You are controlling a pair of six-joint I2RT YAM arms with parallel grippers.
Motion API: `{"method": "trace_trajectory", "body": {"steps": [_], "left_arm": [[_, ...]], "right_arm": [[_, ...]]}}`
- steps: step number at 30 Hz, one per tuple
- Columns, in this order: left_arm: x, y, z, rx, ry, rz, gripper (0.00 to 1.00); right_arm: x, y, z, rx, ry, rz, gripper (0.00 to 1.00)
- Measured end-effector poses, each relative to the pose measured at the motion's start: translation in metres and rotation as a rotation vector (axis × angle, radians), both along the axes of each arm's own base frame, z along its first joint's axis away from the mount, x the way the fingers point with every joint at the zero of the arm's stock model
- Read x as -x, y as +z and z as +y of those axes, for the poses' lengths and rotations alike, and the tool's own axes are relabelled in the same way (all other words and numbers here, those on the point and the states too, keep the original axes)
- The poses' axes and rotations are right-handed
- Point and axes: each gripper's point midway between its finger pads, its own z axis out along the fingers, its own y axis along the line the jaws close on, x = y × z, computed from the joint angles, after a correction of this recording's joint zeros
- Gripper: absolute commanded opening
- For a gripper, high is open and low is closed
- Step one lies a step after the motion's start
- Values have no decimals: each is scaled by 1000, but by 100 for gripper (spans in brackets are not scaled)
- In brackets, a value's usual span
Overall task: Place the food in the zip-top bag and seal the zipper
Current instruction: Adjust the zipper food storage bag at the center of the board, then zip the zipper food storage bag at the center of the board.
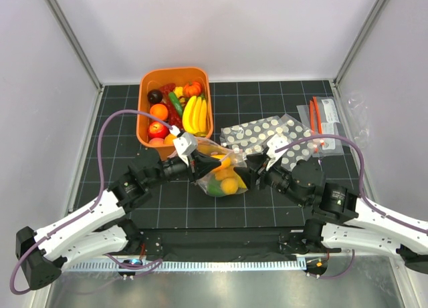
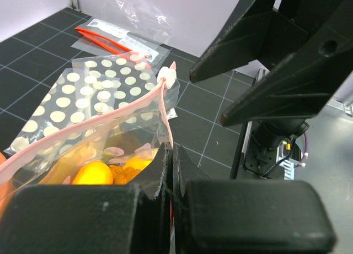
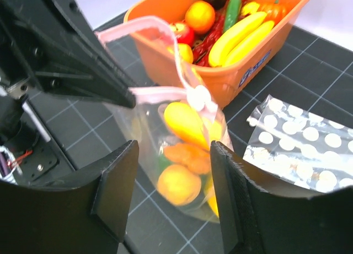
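Food (image 3: 177, 183) inside one zip-top bag (image 3: 144, 124), pinched by left claw (image 2: 172, 155)

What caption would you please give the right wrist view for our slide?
Open right gripper faces the bag of food and its pink zipper; orange bin behind.

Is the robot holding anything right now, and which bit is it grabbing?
The left fingers pinch the zip-top bag by its pink zipper. The right fingers are open and hold nothing.
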Motion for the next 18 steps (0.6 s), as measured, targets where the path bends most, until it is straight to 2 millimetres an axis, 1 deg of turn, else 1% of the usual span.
{"method": "trace_trajectory", "body": {"steps": [4,6,8,9,11,12,13,15,17,18], "left_arm": [[2,1,0,2,-10,-2,0],[3,1,0,4,-17,-4,0],[4,1,0,4,-22,-4,0],[5,1,0,5,-26,-5,1],[6,1,0,6,-31,-7,0],[7,1,0,7,-35,-7,0],[8,2,0,8,-38,-9,1],[9,1,0,8,-45,-12,0],[10,0,0,7,-49,-12,0],[10,0,0,6,-50,-12,0]], "right_arm": [[-8,4,1,-2,-30,-36,59],[-11,2,2,8,-39,-47,59],[-14,-1,3,23,-51,-52,61],[-16,-2,4,28,-59,-54,64],[-20,-4,4,40,-80,-61,64],[-22,-5,4,45,-92,-65,63],[-24,-6,4,48,-100,-68,59],[-26,-10,4,53,-106,-74,57],[-29,-14,3,59,-111,-76,50],[-30,-16,3,63,-109,-75,49]]}}
